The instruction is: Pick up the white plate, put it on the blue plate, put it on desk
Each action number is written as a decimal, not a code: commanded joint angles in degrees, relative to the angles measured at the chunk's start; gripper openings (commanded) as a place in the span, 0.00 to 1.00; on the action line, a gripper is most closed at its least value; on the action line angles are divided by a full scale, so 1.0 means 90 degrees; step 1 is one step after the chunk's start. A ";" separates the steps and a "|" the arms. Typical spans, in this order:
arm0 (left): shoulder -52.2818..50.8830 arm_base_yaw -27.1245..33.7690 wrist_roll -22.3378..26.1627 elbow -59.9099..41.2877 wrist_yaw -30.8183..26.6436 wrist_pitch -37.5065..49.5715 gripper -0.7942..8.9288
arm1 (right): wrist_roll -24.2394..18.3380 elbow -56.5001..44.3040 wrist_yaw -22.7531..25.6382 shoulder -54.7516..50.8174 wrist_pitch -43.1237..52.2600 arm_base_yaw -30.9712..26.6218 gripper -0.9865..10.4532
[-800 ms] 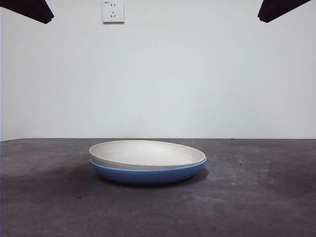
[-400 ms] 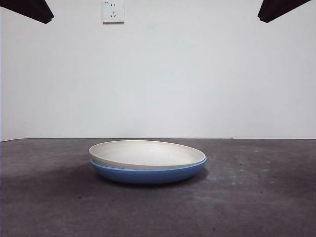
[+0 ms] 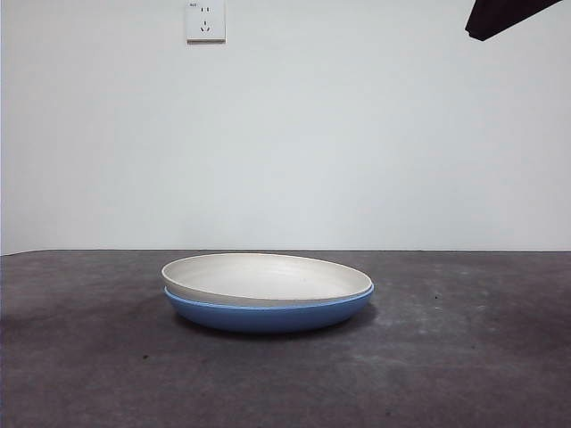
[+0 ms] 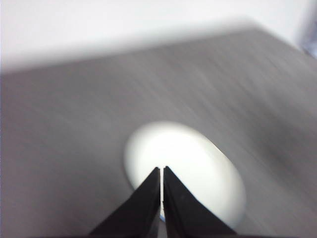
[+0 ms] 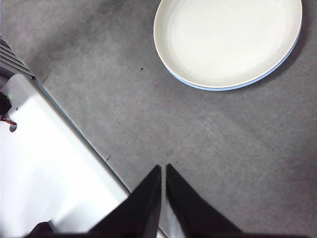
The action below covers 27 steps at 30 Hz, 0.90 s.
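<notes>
matte cream-white round plate [image 3: 268,276] nested in glossy blue round plate [image 3: 268,314], both mid dark grey speckled desk [image 3: 464,357]. left gripper [image 4: 162,168] raised away from the white plate, view blurred, jaws closed, empty. right gripper [image 5: 163,167] well apart over bare desk, jaws together, empty.

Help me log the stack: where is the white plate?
The white plate sits nested in the blue plate on the desk, mid-table in the front view.
</notes>
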 commanded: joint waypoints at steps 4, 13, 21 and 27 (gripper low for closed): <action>-0.1234 0.1010 0.0408 -0.0937 -0.0957 0.2120 0.09 | -0.0066 0.0124 -0.0002 0.0053 0.0066 0.0056 0.09; -0.2817 0.1792 0.0775 -0.3048 -0.1583 0.3254 0.09 | -0.0066 0.0124 -0.0002 0.0051 0.0066 0.0056 0.09; -0.3689 0.1894 0.0627 -0.4602 -0.1598 0.3215 0.09 | -0.0066 0.0124 -0.0002 0.0053 0.0066 0.0056 0.09; -0.4044 0.1894 0.0457 -0.5226 -0.1598 0.3177 0.09 | -0.0066 0.0124 -0.0002 0.0053 0.0066 0.0056 0.09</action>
